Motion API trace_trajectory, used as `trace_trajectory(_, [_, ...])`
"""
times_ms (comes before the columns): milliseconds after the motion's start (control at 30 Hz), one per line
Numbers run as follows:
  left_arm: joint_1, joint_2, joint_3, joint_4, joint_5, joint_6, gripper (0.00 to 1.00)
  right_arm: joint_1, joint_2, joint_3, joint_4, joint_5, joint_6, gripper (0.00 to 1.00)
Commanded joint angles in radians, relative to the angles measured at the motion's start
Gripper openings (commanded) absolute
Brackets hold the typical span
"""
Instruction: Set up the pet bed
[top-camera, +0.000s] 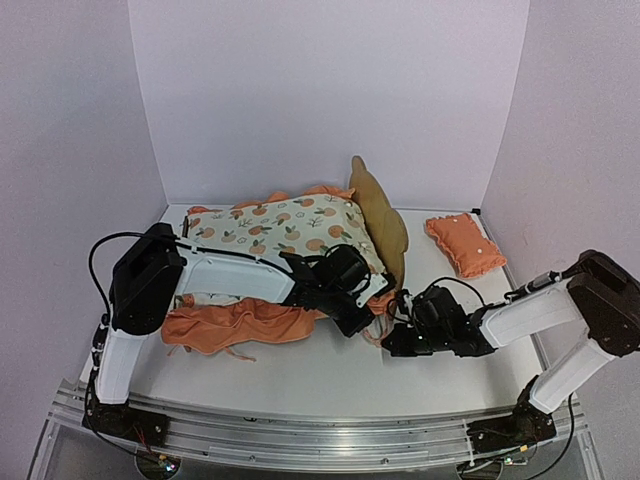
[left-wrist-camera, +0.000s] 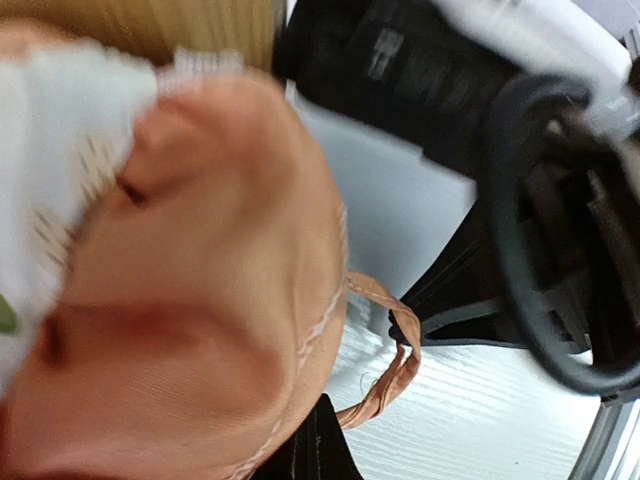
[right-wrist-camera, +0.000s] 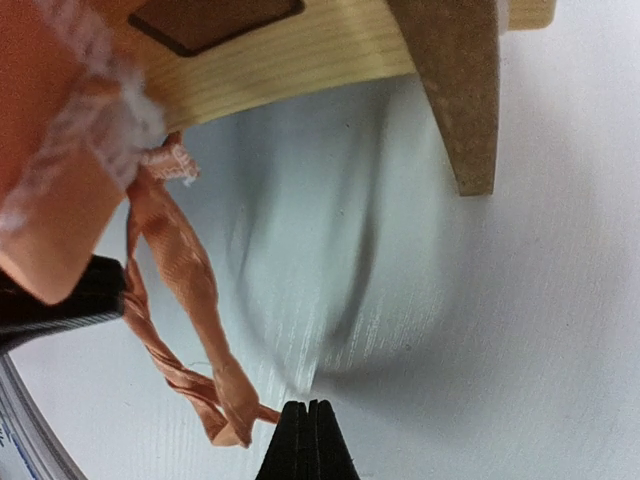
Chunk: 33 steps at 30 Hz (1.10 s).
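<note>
The pet bed (top-camera: 380, 215) stands mid-table, its plywood headboard on the right end. Its pale rail (right-wrist-camera: 300, 50) and a headboard leg (right-wrist-camera: 455, 90) fill the top of the right wrist view. An orange-print mattress pad (top-camera: 280, 225) lies on it, and the orange ruffle (top-camera: 240, 325) spills off the near side. My left gripper (top-camera: 357, 322) is shut at the pad's near right corner, and the ruffle (left-wrist-camera: 200, 300) lies against its fingertips (left-wrist-camera: 318, 445). My right gripper (top-camera: 390, 342) is shut just right of it, low over the table. A thin orange tie (right-wrist-camera: 175, 300) ends against the right fingertips (right-wrist-camera: 308, 440).
A small orange pillow (top-camera: 463, 243) lies at the back right of the white table (top-camera: 330, 375). Lilac walls close in the back and both sides. The two grippers sit very close together, with the right one's black tip (left-wrist-camera: 400, 322) in the left wrist view.
</note>
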Motion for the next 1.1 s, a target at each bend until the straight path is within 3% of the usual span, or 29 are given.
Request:
trace_trajectory(0, [0.011,-0.108,-0.009,0.09,-0.021,0.141,0.0,-0.004,0.014,0.045,0.016,0.017,-0.02,0.0])
trace_trajectory(467, [0.034,-0.296,-0.181,0.123,-0.031,0.386,0.0,-0.099,-0.082,-0.024,0.019,0.346,0.045,0.0])
trace_trajectory(800, [0.062,-0.37,-0.318,0.167,-0.083,0.547,0.0,-0.221,-0.081,-0.038,0.015,0.324,0.04,0.0])
trace_trajectory(1067, [0.065,-0.444,-0.413,0.149,-0.091,0.559,0.0,-0.278,-0.094,-0.029,0.015,0.285,0.018,0.0])
